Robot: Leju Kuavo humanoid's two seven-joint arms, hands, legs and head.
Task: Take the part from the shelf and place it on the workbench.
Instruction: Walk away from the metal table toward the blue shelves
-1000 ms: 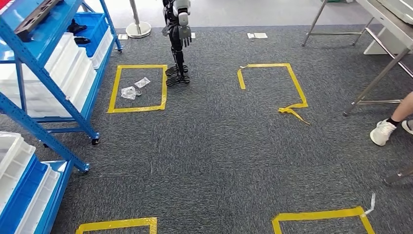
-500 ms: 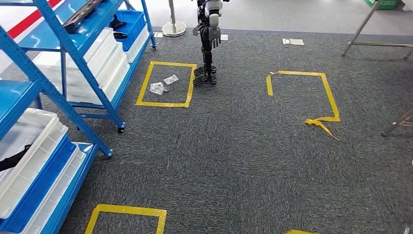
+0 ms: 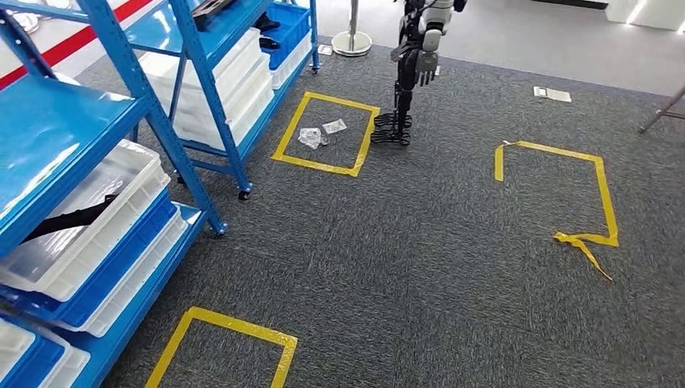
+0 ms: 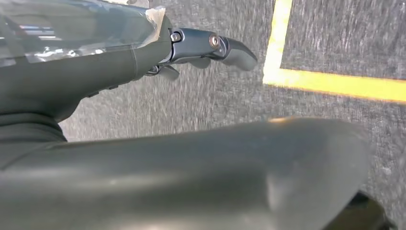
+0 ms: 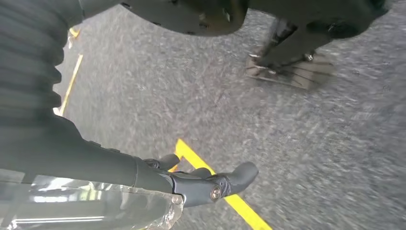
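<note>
A blue shelf rack [image 3: 121, 65] stands on my left, with white bins [image 3: 97, 218] on its levels. A long black part [image 3: 69, 218] lies in the nearest white bin. Another dark part [image 3: 216, 6] sits on the top level of the farther rack. My left hand [image 4: 201, 45] hangs over the grey carpet beside a yellow tape line, fingers straight and holding nothing. My right hand [image 5: 201, 184] also hangs over the carpet and a tape line, with nothing in it.
Yellow tape squares [image 3: 323, 133] mark the carpet; one holds clear plastic bags [image 3: 311, 137]. Another humanoid robot [image 3: 412, 65] stands beyond that square. A stanchion base [image 3: 351, 42] is at the back, loose tape [image 3: 583, 244] at the right, and a metal table leg [image 3: 664, 119] at the far right.
The camera has turned left: the whole scene has slid right, the blue racks now take up more of the left, and the person's foot and most of the table frame have left the picture.
</note>
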